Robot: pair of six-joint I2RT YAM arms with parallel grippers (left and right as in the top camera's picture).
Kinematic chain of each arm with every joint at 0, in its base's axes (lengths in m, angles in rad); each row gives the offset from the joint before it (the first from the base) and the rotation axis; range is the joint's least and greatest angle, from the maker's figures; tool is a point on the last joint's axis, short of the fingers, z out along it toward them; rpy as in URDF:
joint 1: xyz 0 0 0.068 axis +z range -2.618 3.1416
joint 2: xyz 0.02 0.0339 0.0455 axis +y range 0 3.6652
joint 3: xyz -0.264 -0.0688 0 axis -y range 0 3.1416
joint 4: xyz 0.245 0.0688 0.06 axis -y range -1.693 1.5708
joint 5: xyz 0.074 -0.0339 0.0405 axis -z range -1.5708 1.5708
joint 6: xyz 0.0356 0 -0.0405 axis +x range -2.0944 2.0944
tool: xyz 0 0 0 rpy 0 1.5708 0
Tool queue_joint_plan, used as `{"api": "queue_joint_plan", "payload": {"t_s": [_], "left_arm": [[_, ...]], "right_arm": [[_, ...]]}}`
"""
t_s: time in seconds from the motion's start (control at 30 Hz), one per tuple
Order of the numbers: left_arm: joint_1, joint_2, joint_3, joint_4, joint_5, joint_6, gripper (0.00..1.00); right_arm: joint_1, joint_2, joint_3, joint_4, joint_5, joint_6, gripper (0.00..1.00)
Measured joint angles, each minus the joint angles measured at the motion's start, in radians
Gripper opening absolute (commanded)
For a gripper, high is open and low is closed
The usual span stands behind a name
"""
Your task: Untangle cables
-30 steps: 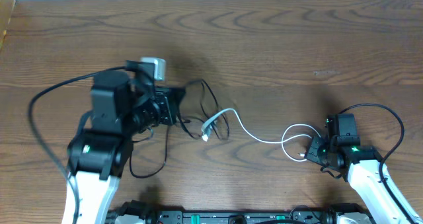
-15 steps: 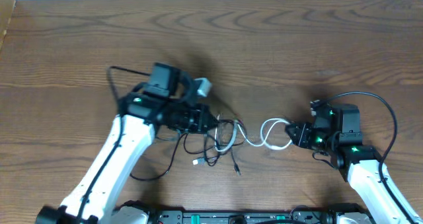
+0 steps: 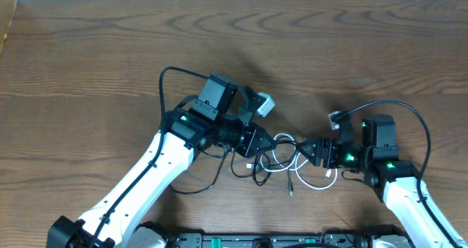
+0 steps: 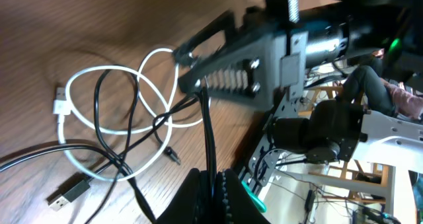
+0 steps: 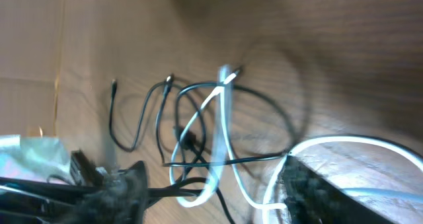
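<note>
- The cables (image 3: pixel 276 160) lie in one loose knot on the wooden table (image 3: pixel 110 58), toward its 6 o'clock edge, directly between the two grippers.
- The left gripper (image 3: pixel 265 141) sits at the knot's 9 o'clock, pointing toward 3 o'clock. Its jaws are clenched on a black cable (image 4: pixel 208 138), which runs taut from the closed fingertips into the tangle.
- The right gripper (image 3: pixel 311 149) is at the knot's 3 o'clock, facing the left one, the two tips near each other. Its fingers (image 5: pixel 310 184) stand released, well apart, and strands of the tangle lie in the gap between them without being pinched.
- The white cable (image 5: pixel 223 112) makes overlapping loops that cross over and under the black strands. One loop trails out toward 5 o'clock, below the right gripper.
- In the left wrist view, a white plug (image 4: pixel 61 106) rests flat at the outer edge of the loops, with a black plug (image 4: pixel 66 196) lying on the wood near it.
- More black cable sags from the knot toward 7 o'clock, beneath the left arm.
</note>
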Motion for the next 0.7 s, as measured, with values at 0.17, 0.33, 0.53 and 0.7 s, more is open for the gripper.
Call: {"api": "queue_joint_plan", "payload": {"t_s": [0.17, 0.33, 0.53, 0.7], "left_arm": [[-0.029, 0.000, 0.000, 0.032, 0.014, -0.003, 0.07], [-0.058, 0.000, 0.000, 0.035, 0.024, -0.003, 0.08], [-0.065, 0.000, 0.000, 0.035, 0.026, -0.003, 0.07], [-0.065, 0.000, 0.000, 0.036, 0.023, -0.003, 0.08]], "right_arm": [[0.033, 0.000, 0.000, 0.002, 0.035, 0.028, 0.49], [0.042, 0.000, 0.000, 0.005, 0.076, 0.068, 0.42], [0.046, 0.000, 0.000, -0.055, 0.160, 0.106, 0.46], [0.046, 0.014, 0.000, -0.062, 0.224, 0.123, 0.48]]}}
